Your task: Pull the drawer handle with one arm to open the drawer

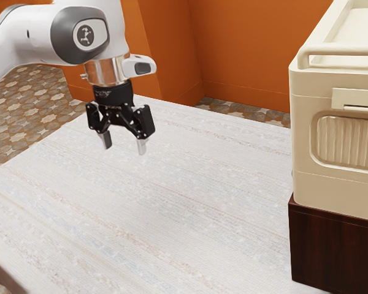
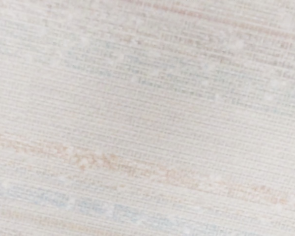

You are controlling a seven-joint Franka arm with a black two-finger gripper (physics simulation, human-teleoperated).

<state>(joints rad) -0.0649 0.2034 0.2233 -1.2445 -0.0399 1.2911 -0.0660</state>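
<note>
Clearly, cream drawer handle (image 1: 356,98), well apart from the spread jaws

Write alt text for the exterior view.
A robot arm holds its open, empty black hand above a pale striped table, well apart from a cream drawer unit with a top rail. The unit stands on a dark wooden base at the exterior view's right; orange walls rise behind.

exterior view's right: cabinet (image 1: 302,150) on plinth (image 1: 328,251) | exterior view's left: pincer (image 1: 124,147) above table (image 1: 190,214)
</note>
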